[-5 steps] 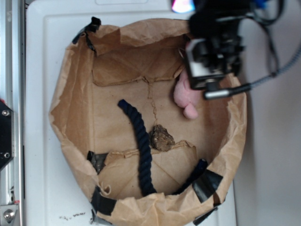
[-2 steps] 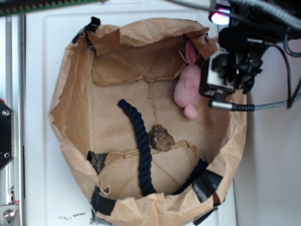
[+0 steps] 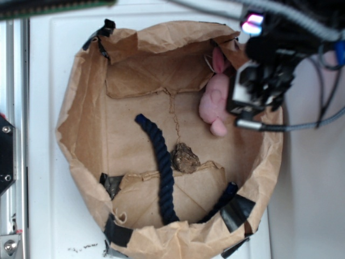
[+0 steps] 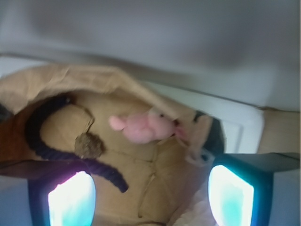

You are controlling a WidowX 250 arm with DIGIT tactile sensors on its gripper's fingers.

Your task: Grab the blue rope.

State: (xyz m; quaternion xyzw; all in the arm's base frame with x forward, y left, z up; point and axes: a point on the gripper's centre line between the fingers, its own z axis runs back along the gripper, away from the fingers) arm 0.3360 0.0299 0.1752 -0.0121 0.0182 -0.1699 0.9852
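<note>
From my exterior feed I see the end effector point(image 3: 257, 100) hanging over the right rim of the brown paper bag point(image 3: 81, 108), which sits cut low and rolled open on the white surface point(image 3: 48, 216). On the wrist feed its two fingers point(image 4: 70, 197) glow at the bottom corners of the frame, spread wide apart with nothing between them, so I read it as released and empty. The blue rope point(image 3: 161, 162) lies on the floor of the bag, well apart from the end effector: one cut end sits near the middle of the bag, the strand runs down toward the near rim, bends there and comes up again on the right, where its other end rests against a black tape patch point(image 3: 237, 210). Just beside the rope, on its right, is a small brown lumpy object point(image 3: 185, 157); I cannot tell whether the two touch. A pink plush bunny point(image 3: 214, 105) leans against the right inner wall of the bag, partly hidden under the arm's camera housing in the exterior view. The wrist view shows the same three things from the other side: the rope point(image 4: 51, 150) curving round the brown lump point(image 4: 88, 145), and the bunny point(image 4: 143, 127) beyond it near the bag's folded edge. Grey braided cables point(image 3: 323, 108) trail off the arm to the right.
</note>
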